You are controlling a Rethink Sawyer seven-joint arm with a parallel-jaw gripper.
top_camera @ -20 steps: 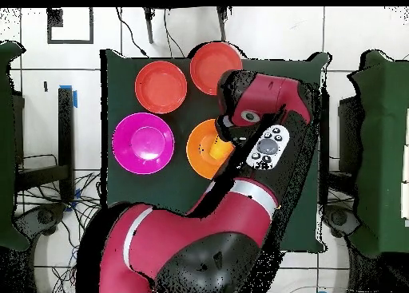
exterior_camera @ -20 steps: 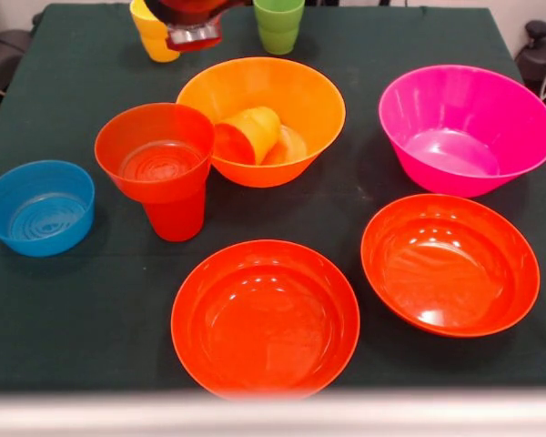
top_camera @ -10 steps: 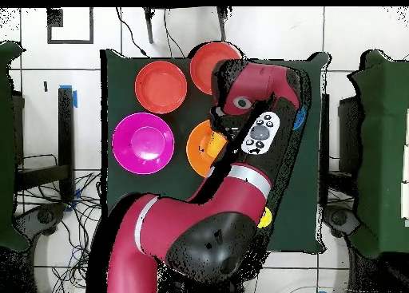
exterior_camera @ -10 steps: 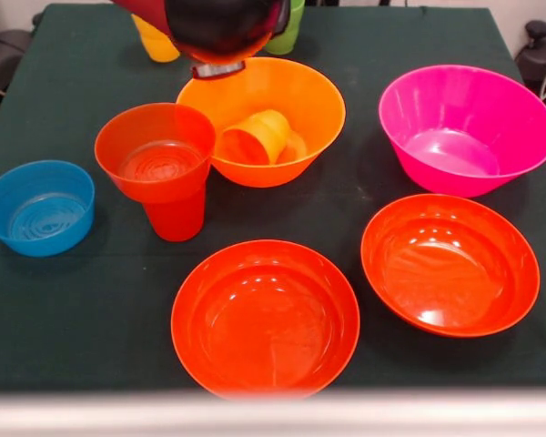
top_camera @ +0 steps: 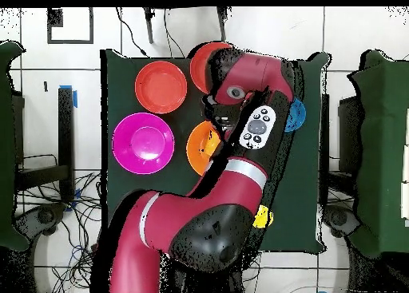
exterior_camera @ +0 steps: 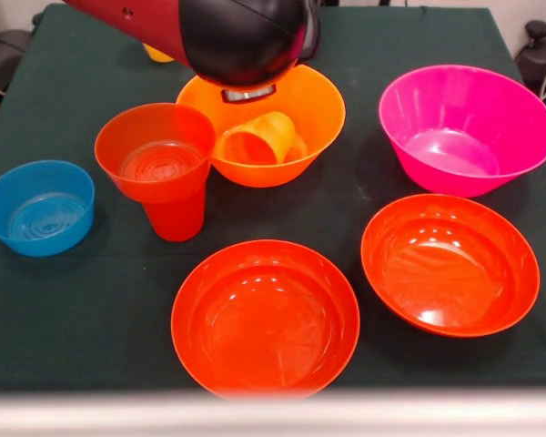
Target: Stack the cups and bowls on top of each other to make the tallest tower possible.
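Since a second ago the arm [exterior_camera: 227, 36] has been swung nearer across the bench [exterior_camera: 100, 319], so the green cup is now hidden and just a sliver of the yellow cup [exterior_camera: 157, 55] is seen. Its tool [exterior_camera: 247, 93] is parked over the large orange bowl [exterior_camera: 314, 109]; whether it's wide or narrow can't be told. An orange cup [exterior_camera: 259, 138] is lying tipped inside that bowl. To the left, a small red-orange bowl [exterior_camera: 155, 150] is perched on a red-orange cup [exterior_camera: 176, 217], so a tiny tower is already made. Further left the blue bowl [exterior_camera: 38, 207] is parked, the pink bowl [exterior_camera: 467, 127] is far right, and two wide red-orange bowls [exterior_camera: 266, 317] [exterior_camera: 450, 264] are nearest.
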